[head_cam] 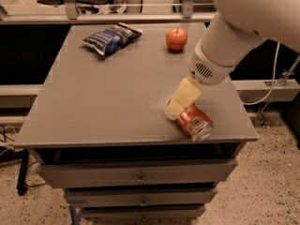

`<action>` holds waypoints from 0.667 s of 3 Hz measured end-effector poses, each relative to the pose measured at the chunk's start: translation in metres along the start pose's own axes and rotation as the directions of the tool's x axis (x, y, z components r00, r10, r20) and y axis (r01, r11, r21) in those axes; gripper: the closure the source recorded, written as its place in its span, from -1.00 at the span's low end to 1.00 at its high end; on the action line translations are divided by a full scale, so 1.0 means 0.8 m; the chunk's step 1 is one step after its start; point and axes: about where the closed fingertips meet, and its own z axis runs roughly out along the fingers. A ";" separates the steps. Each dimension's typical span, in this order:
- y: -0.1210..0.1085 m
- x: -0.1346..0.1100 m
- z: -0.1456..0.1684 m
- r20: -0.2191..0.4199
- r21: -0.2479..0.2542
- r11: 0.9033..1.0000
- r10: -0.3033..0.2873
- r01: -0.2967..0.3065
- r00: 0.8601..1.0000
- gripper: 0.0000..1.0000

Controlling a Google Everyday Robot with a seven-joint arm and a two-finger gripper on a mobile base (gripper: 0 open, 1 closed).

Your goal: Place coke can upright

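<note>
can (pixel 196 123): laid sideways near table (pixel 103 97) edge
gripper (pixel 179 103): positioned at can's end, maybe touching; grip state not discernible
risk: can could be rolled off if nudged

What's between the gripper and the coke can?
Nothing: in the camera view, the gripper sits at the far end of the lying coke can.

Grey table (pixel 93 102) with drawers beneath: blue snack bag (pixel 111 38) at far left, red apple (pixel 176 39) at far right, coke can (pixel 196 122) on its side near the near-right corner; gripper (pixel 176 108) at the can's far end
</note>
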 end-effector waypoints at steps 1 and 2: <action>0.006 0.015 0.025 -0.054 0.037 0.991 0.130 -0.129 0.990 -1.00; 0.017 0.023 0.044 -0.090 0.061 0.972 0.230 -0.226 0.969 -1.00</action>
